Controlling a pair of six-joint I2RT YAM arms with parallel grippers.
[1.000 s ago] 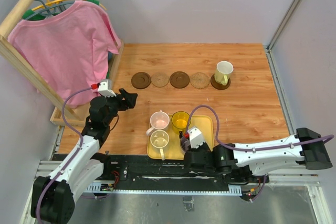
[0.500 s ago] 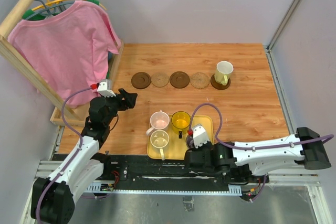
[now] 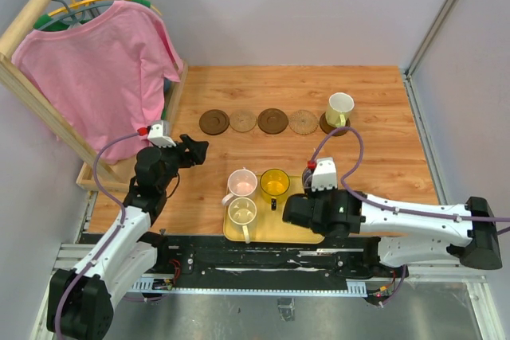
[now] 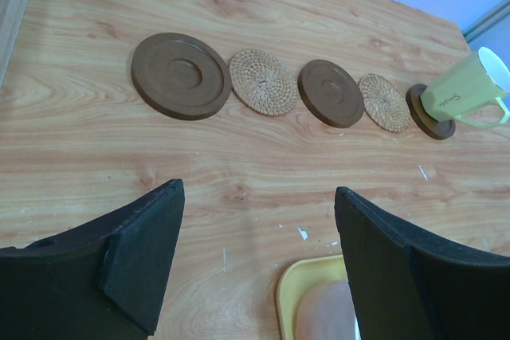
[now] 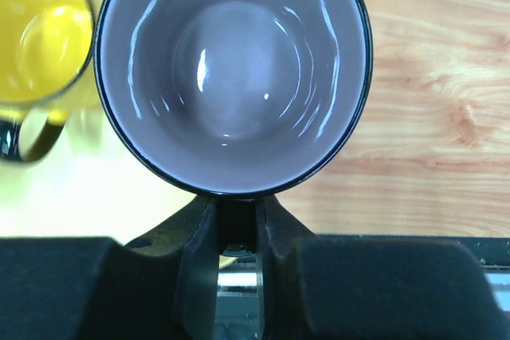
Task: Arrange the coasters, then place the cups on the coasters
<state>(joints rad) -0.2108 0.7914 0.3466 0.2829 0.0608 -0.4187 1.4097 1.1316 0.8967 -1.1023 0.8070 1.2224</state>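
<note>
My right gripper (image 5: 237,228) is shut on the handle of the grey-purple cup (image 5: 231,69), held over the right edge of the yellow tray (image 5: 80,189); in the top view the wrist (image 3: 319,211) hides this cup. Pink (image 3: 242,183), yellow (image 3: 275,183) and cream (image 3: 241,211) cups stand on the tray (image 3: 263,227). The coasters form a row: dark (image 3: 213,122), tan (image 3: 243,121), dark (image 3: 272,121), tan (image 3: 303,122), and a dark one (image 4: 430,119) under the white cup (image 3: 340,109). My left gripper (image 3: 195,149) hovers open and holds nothing, left of the tray.
A wooden rack with a pink shirt (image 3: 100,77) stands along the left side. Grey walls close in the back and right of the wooden table (image 3: 374,165). The yellow cup (image 5: 36,37) sits close beside the held cup.
My right arm has carried the grey-purple cup rightward and away from the near edge, from the tray's near right corner to its right edge. The left arm has not moved.
</note>
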